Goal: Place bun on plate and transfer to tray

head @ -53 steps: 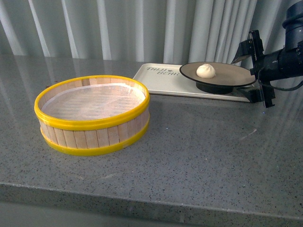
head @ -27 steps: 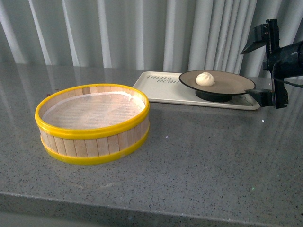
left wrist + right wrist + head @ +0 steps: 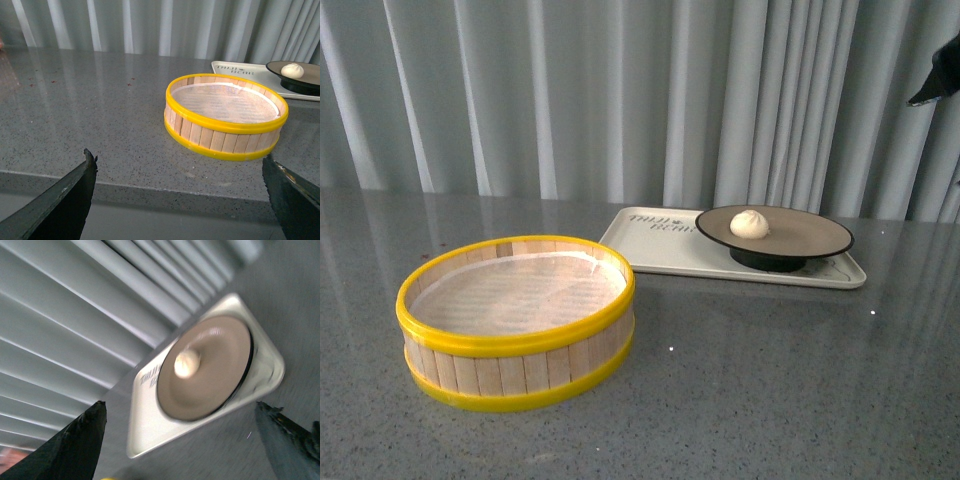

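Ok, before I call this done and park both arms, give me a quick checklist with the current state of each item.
1. Bun on the plate: ok, it sits on the beige inside.
2. Plate on the tray: ok, its black foot rests on the tray's surface.
3. Right gripper released: ok, its fingers are spread wide and hold nothing.
4. Right arm clear of the plate: ok, only a dark tip shows at the front view's top right.
5. Left gripper empty: ok, open, near the table edge.
6. Steamer basket empty: ok, only its liner shows.
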Controlling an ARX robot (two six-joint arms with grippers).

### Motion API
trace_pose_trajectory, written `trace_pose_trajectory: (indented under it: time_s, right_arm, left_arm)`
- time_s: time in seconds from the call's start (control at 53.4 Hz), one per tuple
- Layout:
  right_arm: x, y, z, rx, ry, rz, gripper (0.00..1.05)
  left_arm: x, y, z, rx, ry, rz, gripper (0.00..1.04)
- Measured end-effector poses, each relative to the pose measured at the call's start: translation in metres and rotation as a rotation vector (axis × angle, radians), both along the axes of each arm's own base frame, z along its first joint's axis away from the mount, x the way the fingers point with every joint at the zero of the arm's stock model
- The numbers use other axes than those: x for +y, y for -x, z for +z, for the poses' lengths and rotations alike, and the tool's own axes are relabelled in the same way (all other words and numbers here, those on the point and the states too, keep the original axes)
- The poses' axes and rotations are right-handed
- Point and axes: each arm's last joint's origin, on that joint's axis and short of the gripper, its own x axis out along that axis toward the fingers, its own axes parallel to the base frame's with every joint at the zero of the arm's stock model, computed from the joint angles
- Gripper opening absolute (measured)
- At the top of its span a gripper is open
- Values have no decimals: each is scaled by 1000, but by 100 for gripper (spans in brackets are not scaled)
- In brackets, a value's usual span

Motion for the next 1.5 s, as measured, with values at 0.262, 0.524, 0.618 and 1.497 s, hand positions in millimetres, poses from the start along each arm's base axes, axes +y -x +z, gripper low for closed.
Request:
trace_pose_trajectory:
  time_s: [0.262,0.524,0.618,1.497]
  right_arm:
    - [-4,92,-54,-113,746,15,16]
    - [-4,130,-71,-104,767,19,2]
    - [-4,145,-76,-108,769,18,2]
    - [-4,211,-99,-111,772,17,2]
  left_arm:
    - [0,0,0,0,0,0,98]
    - [0,0,0,0,0,0,98]
    - [0,0,0,0,0,0,98]
    - [0,0,0,0,0,0,98]
